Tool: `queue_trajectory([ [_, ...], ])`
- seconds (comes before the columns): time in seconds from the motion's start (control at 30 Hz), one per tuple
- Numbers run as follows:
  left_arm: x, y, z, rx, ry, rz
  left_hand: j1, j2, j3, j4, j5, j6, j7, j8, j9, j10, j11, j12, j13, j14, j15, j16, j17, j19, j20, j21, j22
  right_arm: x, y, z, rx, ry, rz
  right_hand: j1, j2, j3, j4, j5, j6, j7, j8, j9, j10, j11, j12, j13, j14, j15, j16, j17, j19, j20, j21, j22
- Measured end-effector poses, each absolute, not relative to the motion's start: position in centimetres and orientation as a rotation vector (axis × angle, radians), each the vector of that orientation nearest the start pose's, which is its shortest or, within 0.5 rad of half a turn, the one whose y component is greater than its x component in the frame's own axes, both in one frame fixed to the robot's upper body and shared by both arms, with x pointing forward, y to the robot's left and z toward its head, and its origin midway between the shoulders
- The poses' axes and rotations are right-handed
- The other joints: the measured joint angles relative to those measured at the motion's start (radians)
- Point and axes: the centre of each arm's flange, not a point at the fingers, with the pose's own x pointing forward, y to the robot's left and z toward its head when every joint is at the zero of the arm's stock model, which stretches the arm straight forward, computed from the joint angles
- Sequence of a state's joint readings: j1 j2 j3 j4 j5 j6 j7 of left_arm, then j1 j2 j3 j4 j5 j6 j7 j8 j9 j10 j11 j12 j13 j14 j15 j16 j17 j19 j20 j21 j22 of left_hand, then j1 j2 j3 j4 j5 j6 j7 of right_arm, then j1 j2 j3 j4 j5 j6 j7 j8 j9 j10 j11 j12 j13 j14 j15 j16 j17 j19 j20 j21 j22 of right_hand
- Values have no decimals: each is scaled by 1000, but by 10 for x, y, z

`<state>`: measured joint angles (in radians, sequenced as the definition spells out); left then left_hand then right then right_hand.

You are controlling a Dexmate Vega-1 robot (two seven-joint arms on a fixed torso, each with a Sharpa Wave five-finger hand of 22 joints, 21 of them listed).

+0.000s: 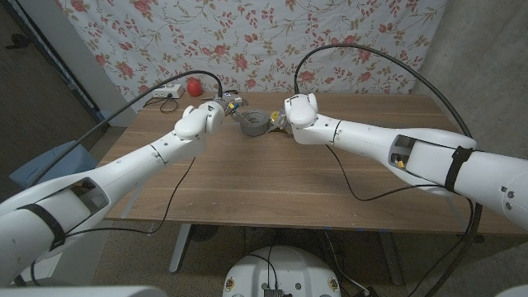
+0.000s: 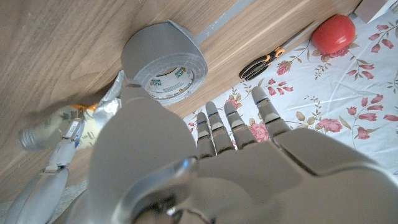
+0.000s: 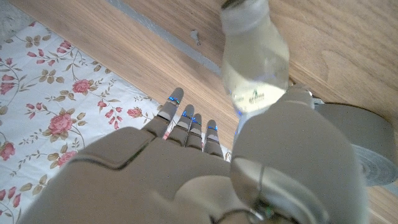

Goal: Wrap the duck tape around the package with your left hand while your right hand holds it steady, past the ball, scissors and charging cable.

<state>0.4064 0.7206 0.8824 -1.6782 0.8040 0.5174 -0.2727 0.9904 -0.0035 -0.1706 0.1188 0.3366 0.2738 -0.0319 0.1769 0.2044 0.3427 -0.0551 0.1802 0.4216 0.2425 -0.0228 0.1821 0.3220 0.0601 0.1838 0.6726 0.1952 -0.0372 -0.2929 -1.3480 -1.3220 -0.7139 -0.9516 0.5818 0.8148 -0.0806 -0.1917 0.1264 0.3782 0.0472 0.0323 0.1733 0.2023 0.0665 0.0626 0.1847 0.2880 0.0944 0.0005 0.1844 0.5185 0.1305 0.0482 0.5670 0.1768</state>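
The duck tape [image 1: 253, 124] is a grey roll that lies flat on the table, in the middle of its width and nearer to the far edge; the printed inner ring faces up. The package [image 3: 252, 68] is a crinkled wrapper, partly clear, with silver and yellowish parts, and it lies just beside the roll. The ball [image 1: 195, 87] is red and sits at the far edge, toward the far left corner. The scissors [image 2: 267, 59] have black handles with some orange; they lie flat with closed blades near the ball. A thin dark cable [image 1: 169, 103] lies left of the ball.
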Motion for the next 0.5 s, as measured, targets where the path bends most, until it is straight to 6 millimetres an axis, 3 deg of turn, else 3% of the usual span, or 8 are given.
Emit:
queue_trajectory([
  [0.2, 627, 199, 108, 1683, -450, 213, -15, 0, -14, 5, 5, -21, 4, 0, 0, -25, 7, 0, -7, -11, 3, 0, -8, -2, -2, -1, 0, 665, -64, 97, -1651, -18, -16, -47, 4, -26, 16, 8, -37, 2, 7, -2, -22, 6, 3, -5, -27, 14, 2, -11, -17, 15, -15, 0],
  [0.33, 621, 205, 108, 1618, -510, 220, -27, 4, -19, 11, 9, -26, -2, 0, -5, -32, 3, 0, -9, -14, 3, 0, -11, -5, -5, -9, 0, 665, -72, 95, -1578, -61, 34, -86, 21, -42, 33, 18, 18, -9, 32, -2, 13, 18, 20, -10, -27, 14, 17, -18, -3, 28, -24, 0],
  [0.5, 612, 213, 110, 1505, -599, 217, -34, 11, -23, 15, 9, -30, -6, 0, -5, -39, 11, 5, -14, -21, 10, 0, -16, -18, -6, -15, 0, 667, -88, 93, -1439, -146, 108, -110, 41, -51, 33, 22, 63, -19, 45, -2, 45, 21, 34, -14, -8, 18, 27, -23, 7, 39, -27, 0],
])
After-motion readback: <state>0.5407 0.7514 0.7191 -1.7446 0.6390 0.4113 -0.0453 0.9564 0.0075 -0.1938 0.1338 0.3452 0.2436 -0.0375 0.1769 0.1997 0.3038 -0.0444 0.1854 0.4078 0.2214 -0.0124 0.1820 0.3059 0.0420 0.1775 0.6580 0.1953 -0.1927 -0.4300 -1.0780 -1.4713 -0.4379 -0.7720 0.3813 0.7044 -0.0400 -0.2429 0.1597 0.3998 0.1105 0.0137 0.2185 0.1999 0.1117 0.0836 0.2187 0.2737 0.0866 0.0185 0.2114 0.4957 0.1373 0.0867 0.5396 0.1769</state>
